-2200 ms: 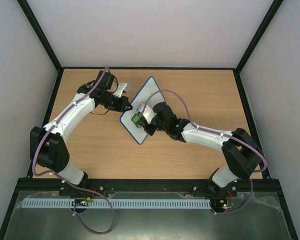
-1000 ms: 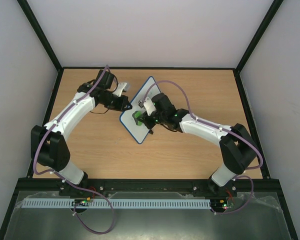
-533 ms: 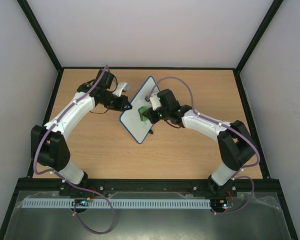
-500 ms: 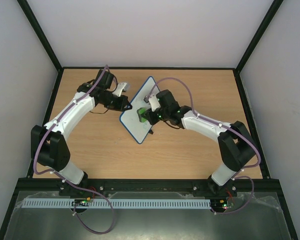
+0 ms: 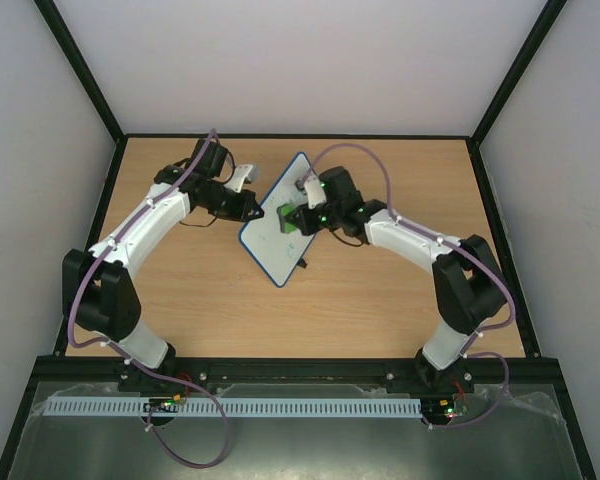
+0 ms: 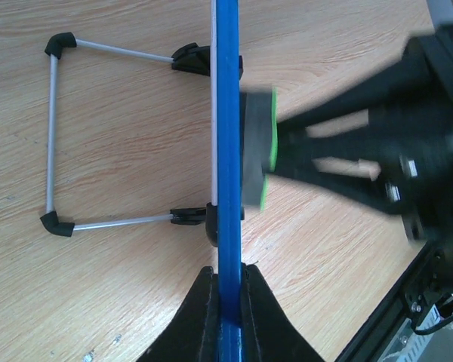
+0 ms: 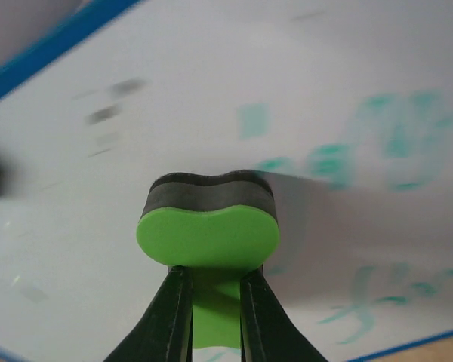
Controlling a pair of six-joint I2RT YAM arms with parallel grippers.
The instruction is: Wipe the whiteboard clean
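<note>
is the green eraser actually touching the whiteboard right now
Touching. The left wrist view sees the whiteboard edge-on, and the eraser has its dark felt face flush against it, with no gap showing.

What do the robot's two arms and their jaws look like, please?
Both the left arm and right arm have smooth white link shells with bulky black joint housings. A thin purple cable loops along each. The jaws are slim, black and tapered. Small green lights glow on the right wrist.
</note>
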